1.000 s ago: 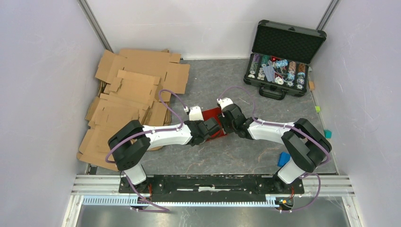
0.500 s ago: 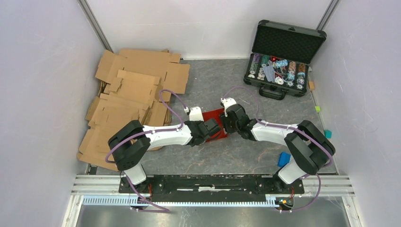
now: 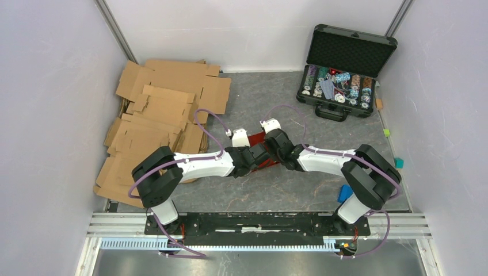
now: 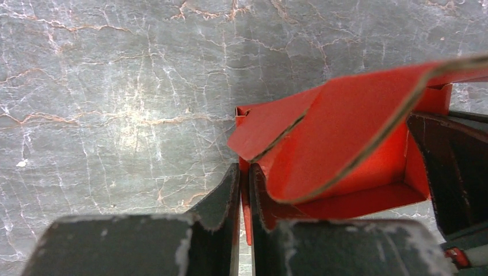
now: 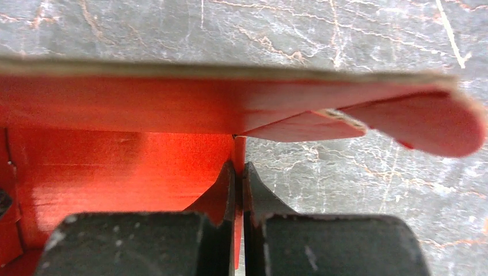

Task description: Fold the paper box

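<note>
paper box [image 4: 345,115] sits mid table [image 3: 288,190], right btwn ur arms. left gripper [image 4: 244,190] pinches wall on its side, right gripper [image 5: 239,184] pinches opposite wall. loose flap [image 5: 345,109] arches over cavity, crosswise just ahead of right fingers, so imo right arm's closer for tuck.

The bright red paper box [image 3: 258,140] sits half-folded mid-bench [image 3: 259,95], its side walls raised, one long flap curling over its open inside.
</note>
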Controlling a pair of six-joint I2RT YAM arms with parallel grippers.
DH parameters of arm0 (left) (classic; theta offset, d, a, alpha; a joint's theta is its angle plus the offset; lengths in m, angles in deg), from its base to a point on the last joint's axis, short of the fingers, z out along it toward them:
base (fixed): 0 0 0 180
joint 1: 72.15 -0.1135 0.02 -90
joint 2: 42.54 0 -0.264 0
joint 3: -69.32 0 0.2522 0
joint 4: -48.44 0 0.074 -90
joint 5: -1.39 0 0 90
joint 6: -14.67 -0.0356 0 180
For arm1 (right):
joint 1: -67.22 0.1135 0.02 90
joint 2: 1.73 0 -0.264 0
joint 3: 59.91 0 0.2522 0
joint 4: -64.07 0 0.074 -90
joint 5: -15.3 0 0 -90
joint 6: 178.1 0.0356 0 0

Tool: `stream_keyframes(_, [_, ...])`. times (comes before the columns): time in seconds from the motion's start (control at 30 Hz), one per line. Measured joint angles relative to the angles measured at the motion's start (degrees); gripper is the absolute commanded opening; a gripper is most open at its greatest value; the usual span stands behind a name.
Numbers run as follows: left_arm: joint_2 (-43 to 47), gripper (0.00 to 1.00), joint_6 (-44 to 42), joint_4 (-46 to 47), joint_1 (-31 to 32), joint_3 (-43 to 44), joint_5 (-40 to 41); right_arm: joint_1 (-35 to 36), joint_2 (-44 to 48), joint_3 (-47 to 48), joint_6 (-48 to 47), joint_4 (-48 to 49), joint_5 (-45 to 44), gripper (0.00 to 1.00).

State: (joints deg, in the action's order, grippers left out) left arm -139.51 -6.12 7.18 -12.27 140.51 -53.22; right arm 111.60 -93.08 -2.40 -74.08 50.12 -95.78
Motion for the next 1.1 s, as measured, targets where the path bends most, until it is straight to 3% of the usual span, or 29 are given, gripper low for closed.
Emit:
stream_keyframes(0.13, [-0.37, 0.02, 0.00, 0.39, 0.00, 0.59, 0.02, 1.60, -1.51, 1.60, -0.31, -1.60, -5.11, 0.02])
stream_keyframes(0.3, [-1.03, 0.02, 0.07, 0.61, -0.07, 0.85, 0.04, 1.62, -2.36, 2.64, -0.37, -2.27, -6.40, 0.10])
stream_keyframes(0.43, [-1.27, 0.02, 0.07, 0.61, -0.13, 1.07, 0.04, 1.64, -2.36, 2.71, -0.50, -2.25, -6.45, 0.23])
stream_keyframes(0.63, [-2.60, 0.02, -0.26, -1.01, -0.11, 2.19, 0.11, 1.20, -0.87, 0.46, -2.10, -1.70, -5.64, 0.58])
stream_keyframes(0.8, [-3.72, 0.03, -1.64, -3.52, -0.17, 2.78, 0.09, -1.22, 4.96, -4.22, -2.47, -0.17, 2.10, 0.80])
stream_keyframes(0.9, [-4.79, 0.07, -3.32, -4.52, -0.42, 4.24, 0.02, -3.34, 8.07, -5.70, -2.29, 1.44, 6.93, 0.84])
stream_keyframes(1.1, [-6.62, 0.21, -8.79, -5.42, -0.66, 6.86, -0.33, -5.27, 16.04, -10.54, -2.27, 4.35, 10.99, 0.84])
